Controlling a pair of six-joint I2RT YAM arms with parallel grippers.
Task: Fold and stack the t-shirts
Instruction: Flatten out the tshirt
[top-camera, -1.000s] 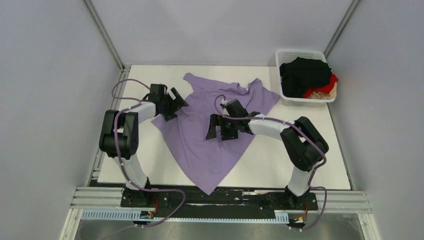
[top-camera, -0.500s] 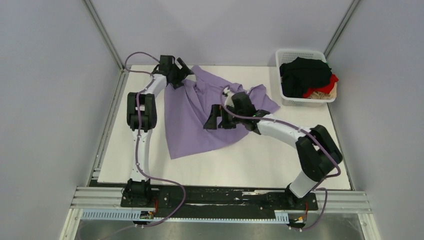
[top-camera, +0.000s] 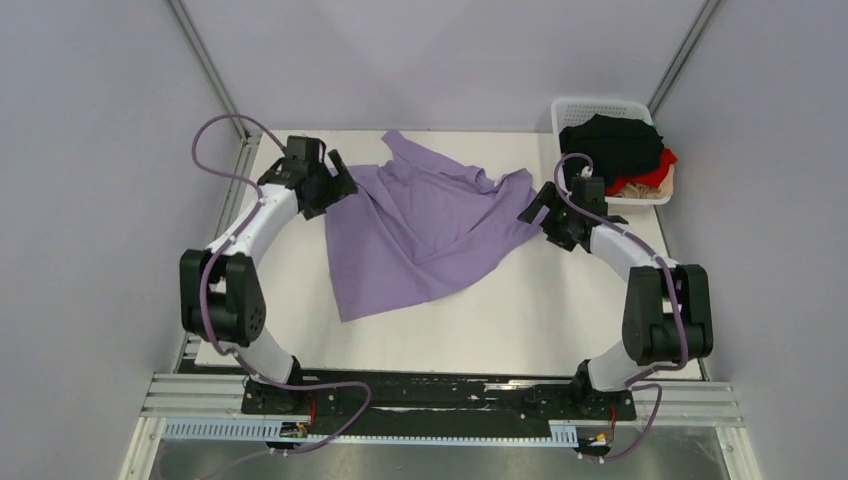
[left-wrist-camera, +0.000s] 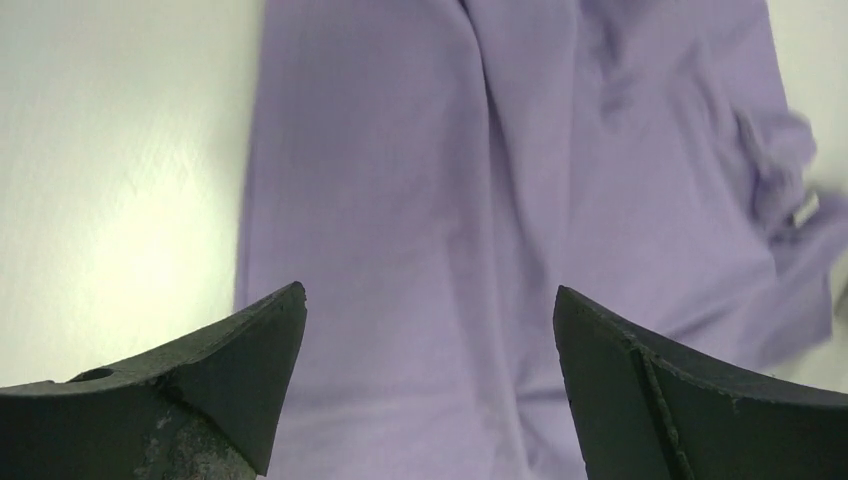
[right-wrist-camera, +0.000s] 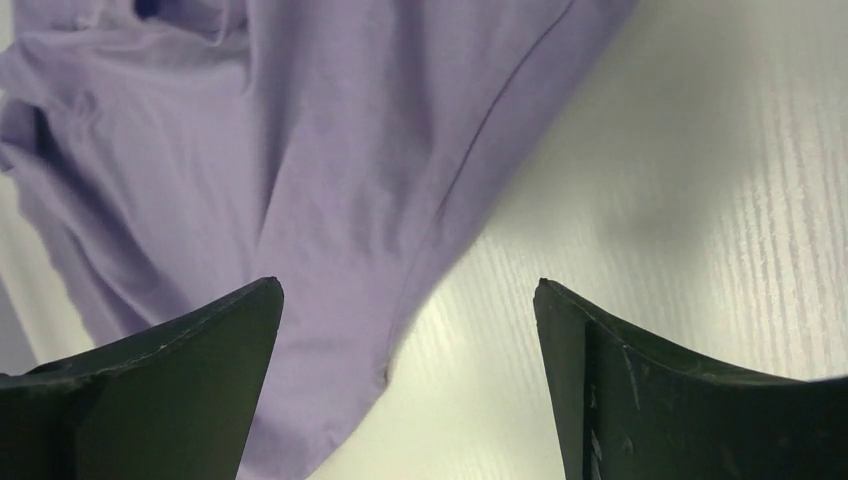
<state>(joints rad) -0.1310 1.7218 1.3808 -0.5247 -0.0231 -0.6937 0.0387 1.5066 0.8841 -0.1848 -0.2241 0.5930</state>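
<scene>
Purple t-shirt (top-camera: 420, 225); left end effector (left-wrist-camera: 430, 300), right end effector (right-wrist-camera: 408, 290) outstretched beside it, agape, empty.

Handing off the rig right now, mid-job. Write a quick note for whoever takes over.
Left gripper: open, empty, over the left edge of the purple t-shirt.
Right gripper: open, empty, at the same shirt's right edge.
The purple t-shirt lies rumpled and unfolded on the table. The black shirt, red shirt and beige shirt are heaped in the white basket at the far right corner.
Done: nothing folded, no stack.
Left: flatten and fold the purple t-shirt, then fold the basket's shirts and stack them all.
</scene>
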